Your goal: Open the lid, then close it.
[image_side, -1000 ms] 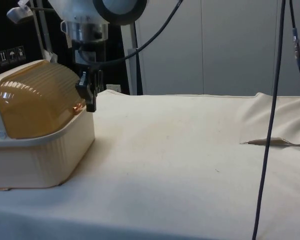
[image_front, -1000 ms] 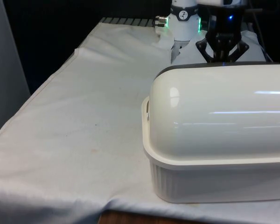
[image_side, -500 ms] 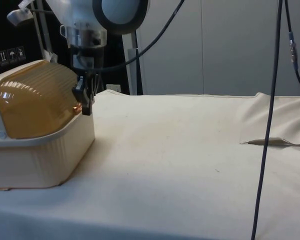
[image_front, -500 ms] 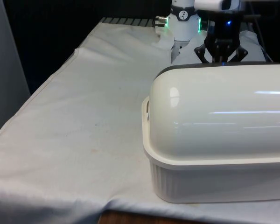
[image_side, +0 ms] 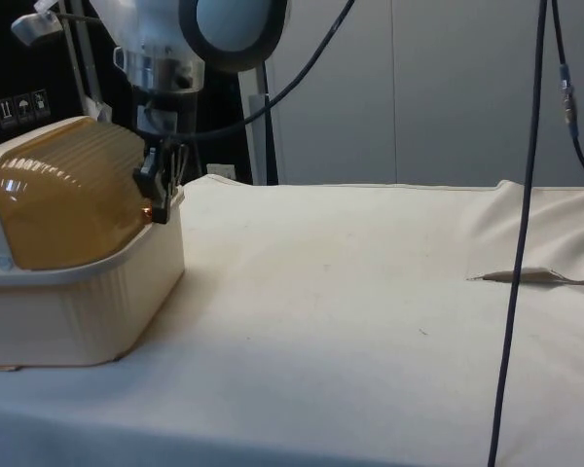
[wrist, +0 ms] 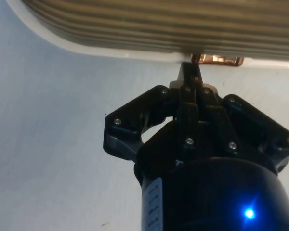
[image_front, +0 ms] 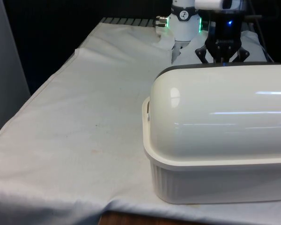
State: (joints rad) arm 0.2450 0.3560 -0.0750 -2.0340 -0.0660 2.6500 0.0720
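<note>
White cloth covers the table from its near edge to the far end, with light staining visible across its middle in the front view and a raised fold in the side view. Nearest the front camera, on the front view's right, stands the bread box, its ribbed cream base resting flat on the cloth and its smooth rounded back turned to that camera. In the side view the box base carries the lid, a ribbed, amber-tinted translucent roll cover, seated down on the rim of the base with no gap observed; the lid is closed. At the lower front edge of the lid a small copper-coloured handle projects, seen in the wrist view just beyond the fingertips. The gripper hangs from the white arm at the far side of the box, at the lid's front edge where lid meets base. In the wrist view the gripper has its two black fingers pressed together, tips meeting at a single point that touches or nearly touches the handle; no part of the handle is seen between them. In the front view the gripper rises just behind the box top.
</note>
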